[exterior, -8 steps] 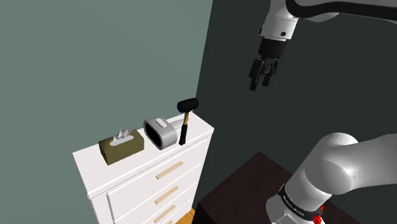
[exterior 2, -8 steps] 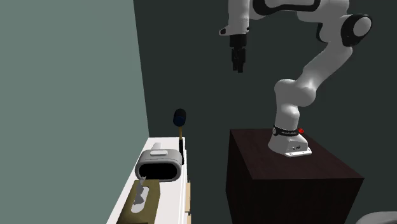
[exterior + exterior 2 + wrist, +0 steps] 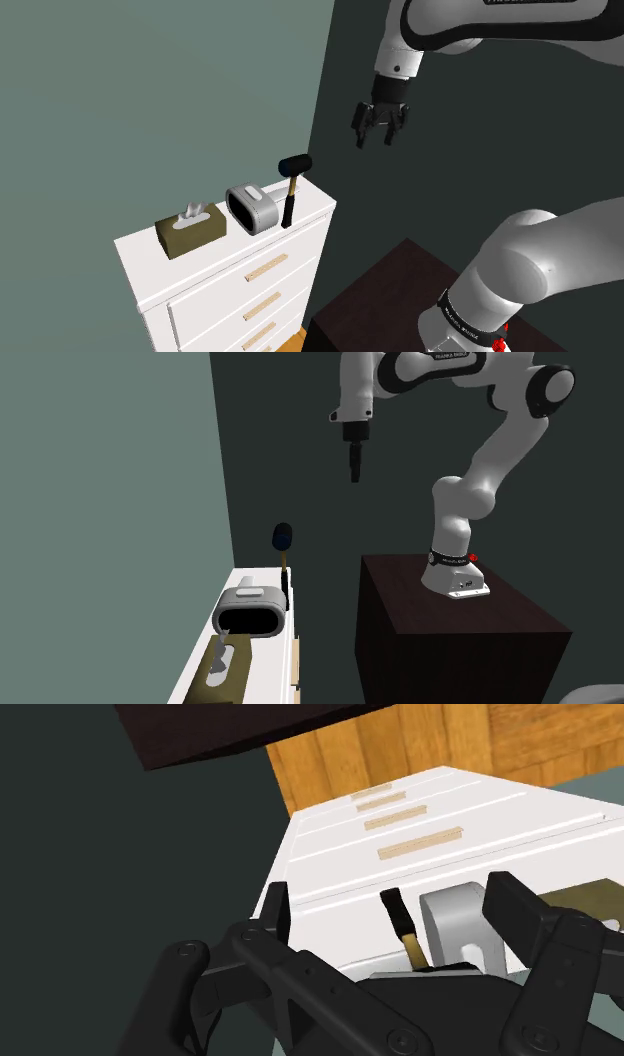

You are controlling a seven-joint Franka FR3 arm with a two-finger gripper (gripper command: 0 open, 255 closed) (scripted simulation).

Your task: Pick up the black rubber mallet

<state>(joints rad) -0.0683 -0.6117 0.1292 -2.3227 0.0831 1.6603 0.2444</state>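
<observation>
We saw the mallet [image 3: 290,192] standing upright on the white dresser [image 3: 215,300], its black head up and its handle foot on the top. It stood at the end of the dresser top toward the shoulder view's right, close to the front edge and near that corner. The handle was pale wood just under the head and black lower down. Just beside it, further in along the top, sat a grey box [image 3: 251,208] with a dark rounded opening. Past that, an olive tissue box [image 3: 190,231] lay near the opposite end. Tan drawer pulls [image 3: 266,268] ran down the dresser front.

The gripper [image 3: 374,140] hung in the air in front of the dark wall [image 3: 450,200], pointing down. It was well above the mallet and off toward the shoulder view's right, touching nothing. Its fingers [image 3: 514,909] stood apart. In the wrist view we made out the mallet's handle between them, far beyond them on the dresser. The white arm [image 3: 500,442] rose from the dark stand [image 3: 440,642] beside the dresser.
</observation>
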